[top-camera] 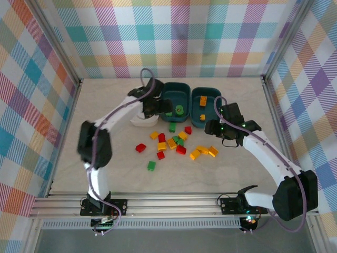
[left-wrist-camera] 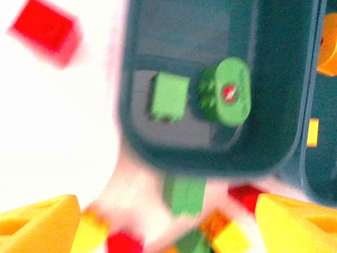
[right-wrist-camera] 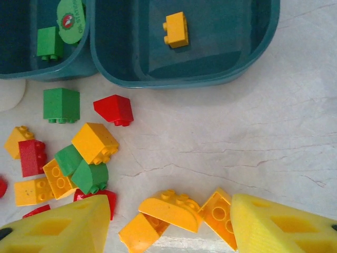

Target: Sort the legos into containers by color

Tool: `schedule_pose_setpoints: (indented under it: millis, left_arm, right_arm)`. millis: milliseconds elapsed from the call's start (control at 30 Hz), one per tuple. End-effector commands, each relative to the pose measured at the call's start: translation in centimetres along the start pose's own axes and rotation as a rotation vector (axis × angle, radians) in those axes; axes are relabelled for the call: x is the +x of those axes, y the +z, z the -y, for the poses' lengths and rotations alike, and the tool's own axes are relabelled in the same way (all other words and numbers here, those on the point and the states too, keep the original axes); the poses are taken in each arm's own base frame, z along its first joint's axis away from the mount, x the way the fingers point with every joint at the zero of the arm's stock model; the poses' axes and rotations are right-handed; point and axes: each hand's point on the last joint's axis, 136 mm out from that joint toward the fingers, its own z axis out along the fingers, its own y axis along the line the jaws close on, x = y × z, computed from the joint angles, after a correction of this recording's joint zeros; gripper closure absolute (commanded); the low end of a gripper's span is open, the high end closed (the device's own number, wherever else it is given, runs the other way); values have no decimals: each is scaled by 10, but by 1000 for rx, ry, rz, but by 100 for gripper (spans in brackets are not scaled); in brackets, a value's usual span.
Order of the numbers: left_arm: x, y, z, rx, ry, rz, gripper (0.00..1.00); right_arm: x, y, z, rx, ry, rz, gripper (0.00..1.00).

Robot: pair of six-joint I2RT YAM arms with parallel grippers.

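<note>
Two dark teal tubs stand side by side at the back. The left tub [top-camera: 175,97] holds a green brick [left-wrist-camera: 169,96] and a round green piece [left-wrist-camera: 226,92]. In the right tub [top-camera: 206,105] lie two yellow bricks [right-wrist-camera: 176,29]. The white tub [top-camera: 141,121] is mostly hidden under my left arm. Red, green and yellow bricks [top-camera: 174,141] lie scattered in front of the tubs. My left gripper [top-camera: 160,109] hangs open and empty at the left tub's near rim; its view is blurred. My right gripper [right-wrist-camera: 171,232] is open high above the table, behind a group of yellow bricks [right-wrist-camera: 179,208].
A single green brick [top-camera: 151,166] and a red one [top-camera: 140,148] lie apart on the left of the pile. Another green brick [left-wrist-camera: 184,195] sits just in front of the left tub. Checked walls enclose the table; a metal rail [top-camera: 174,203] runs along the near edge.
</note>
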Motion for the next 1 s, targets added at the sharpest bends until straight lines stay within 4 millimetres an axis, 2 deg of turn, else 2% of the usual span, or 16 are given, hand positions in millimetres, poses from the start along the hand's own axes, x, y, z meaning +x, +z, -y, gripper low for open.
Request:
schedule_pose_setpoints:
  millis: [0,33,133,233,300,533,733,967]
  left_arm:
    - [31,-24,-53,-92,-251,31,12]
    - [47,-28,-68,-117,-304,21,10]
    - [87,-31,-98,-149,-434,-9,10]
    - [111,-28,-105,-92,-560,-30,10]
    - [119,-25,-110,-70,-634,-23,9]
    - [124,-7,-120,-25,-710,7,9]
    - [121,13,-113,43,-743,4,19]
    - [128,14,-124,-3,-736,7,25]
  right_arm:
    - [-10,-5,-16,-55,-12,15,38]
    - [-10,-2,-17,-60,-13,11,38]
    - [-10,6,-23,-76,-17,-9,37]
    - [-11,13,-30,-88,-28,-26,37]
    - [-10,16,-36,-94,-39,-32,37]
    - [-3,19,-36,-83,-46,-44,37]
    - [3,15,-29,-63,-44,-42,37]
    - [3,13,-26,-52,-44,-37,38]
